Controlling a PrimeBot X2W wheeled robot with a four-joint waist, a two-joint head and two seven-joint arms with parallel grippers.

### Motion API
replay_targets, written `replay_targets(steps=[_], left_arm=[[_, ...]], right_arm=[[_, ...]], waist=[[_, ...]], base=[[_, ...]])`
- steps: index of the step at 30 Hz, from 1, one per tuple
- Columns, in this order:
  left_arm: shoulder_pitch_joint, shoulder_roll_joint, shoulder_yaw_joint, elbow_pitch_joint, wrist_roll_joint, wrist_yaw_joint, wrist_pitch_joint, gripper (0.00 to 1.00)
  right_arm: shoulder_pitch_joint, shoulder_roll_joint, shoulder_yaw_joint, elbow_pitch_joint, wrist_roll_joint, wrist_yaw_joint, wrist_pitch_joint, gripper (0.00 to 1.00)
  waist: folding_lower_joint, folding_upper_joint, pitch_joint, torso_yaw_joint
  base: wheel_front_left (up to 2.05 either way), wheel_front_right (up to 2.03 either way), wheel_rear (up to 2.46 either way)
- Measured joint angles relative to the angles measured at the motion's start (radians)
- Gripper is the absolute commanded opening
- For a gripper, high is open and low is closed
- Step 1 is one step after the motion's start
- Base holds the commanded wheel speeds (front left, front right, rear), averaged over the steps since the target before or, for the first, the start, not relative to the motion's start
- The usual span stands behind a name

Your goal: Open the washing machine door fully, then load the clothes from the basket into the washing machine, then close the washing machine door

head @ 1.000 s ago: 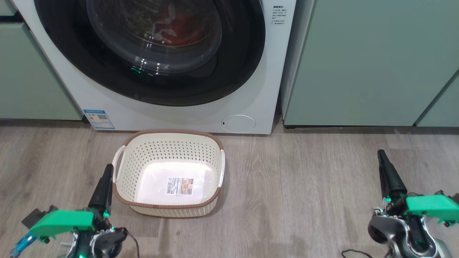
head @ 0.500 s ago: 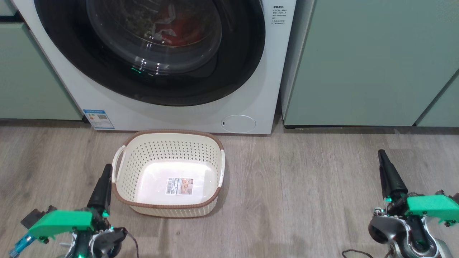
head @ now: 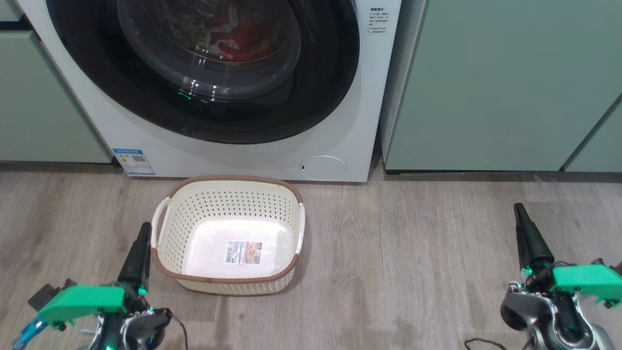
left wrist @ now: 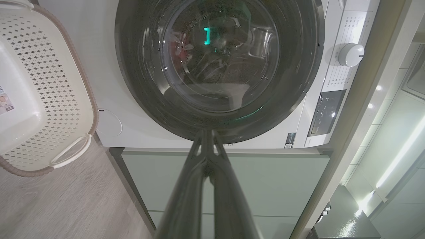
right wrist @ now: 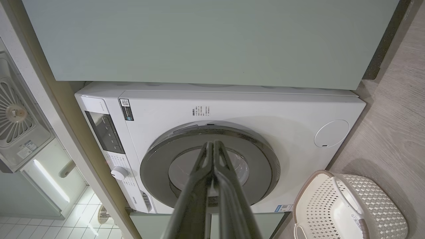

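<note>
- The basket (head: pixel 228 206) stands on the wooden floor (head: pixel 413 243) just in front of the washing machine (head: pixel 233 158), near its lower edge and apart from it.
- Inside the basket there is one label sticker (head: pixel 243 253) on the bottom and no garment.
- The washing machine's round door (head: pixel 301 107) lies shut against the white front.
- The clothes (head: pixel 243 41) show as red fabric with white trim behind the glass, inside the drum. How many pieces there are cannot be told through the reflections.
- Counted: one basket with two white handles (head: pixel 159 221), one washing machine, one door, one small round flap (head: pixel 323 167), one blue label (head: pixel 133 161) and one white dial (left wrist: pixel 351 54) on the panel.
- Pale green cabinets (head: pixel 495 82) stand on both sides of the machine.
- Two tools: the left tool (head: pixel 144 231) is clenched with nothing in it, its tip just beside the basket's left handle.
- The right tool (head: pixel 520 214) is clenched and empty too, above bare floor well to the right of the basket.
</note>
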Motion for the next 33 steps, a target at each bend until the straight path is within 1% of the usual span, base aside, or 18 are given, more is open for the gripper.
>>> replay_targets(steps=[33], left_arm=[[-0.008, -0.006, 0.006, 0.000, 0.003, 0.000, 0.007, 0.00]], right_arm=[[0.000, 0.001, -0.007, 0.000, -0.002, 0.000, 0.008, 0.00]], waist=[[0.0000, 0.0000, 0.000, 0.000]], base=[[0.00, 0.00, 0.00]])
